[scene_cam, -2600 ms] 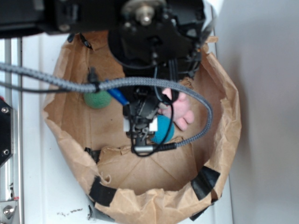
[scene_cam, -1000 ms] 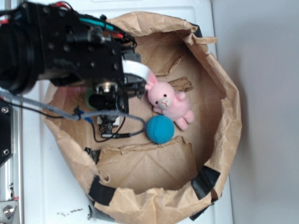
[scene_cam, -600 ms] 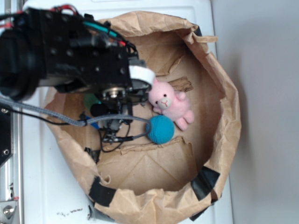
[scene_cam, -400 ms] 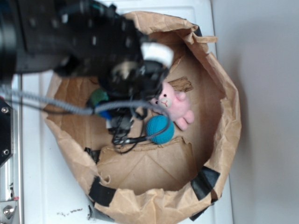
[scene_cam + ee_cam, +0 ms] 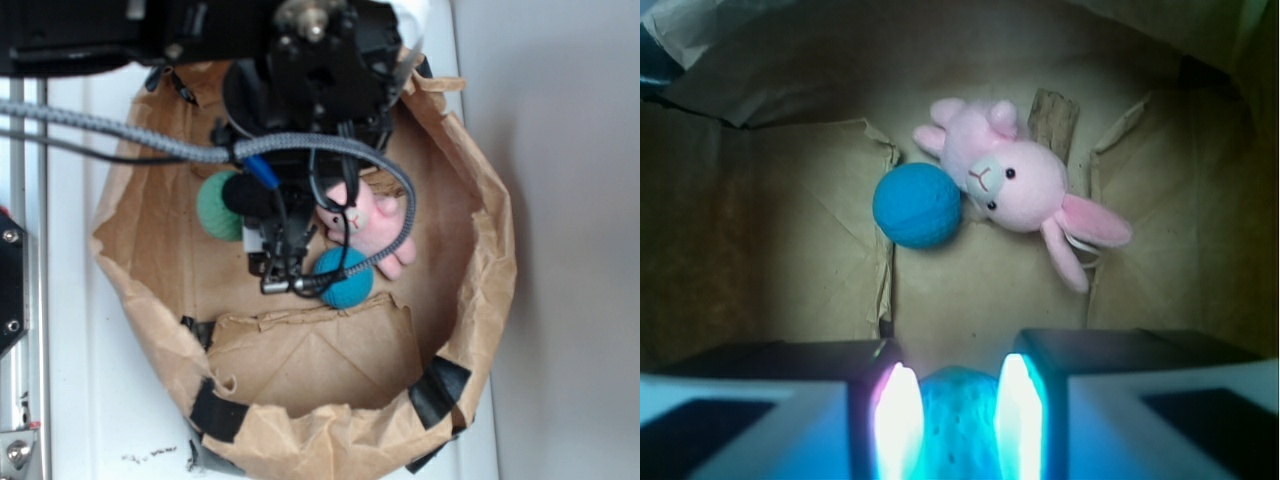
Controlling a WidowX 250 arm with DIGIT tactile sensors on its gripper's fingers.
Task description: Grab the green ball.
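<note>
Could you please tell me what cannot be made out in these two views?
- Exterior: the gripper tips, hidden under arm and cables.
- Exterior: part of the green ball, covered by the arm.
- Wrist: the green ball's lower half, cut by the frame edge; glare blurs its sides.

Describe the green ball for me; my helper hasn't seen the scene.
Look inside the brown paper bag, under the black arm. The green ball sits between the gripper fingers, apart from the pink bunny. It is paler, mint-green and bumpy, unlike the blue-teal ball.

Crumpled brown paper bag — matt, creased
</note>
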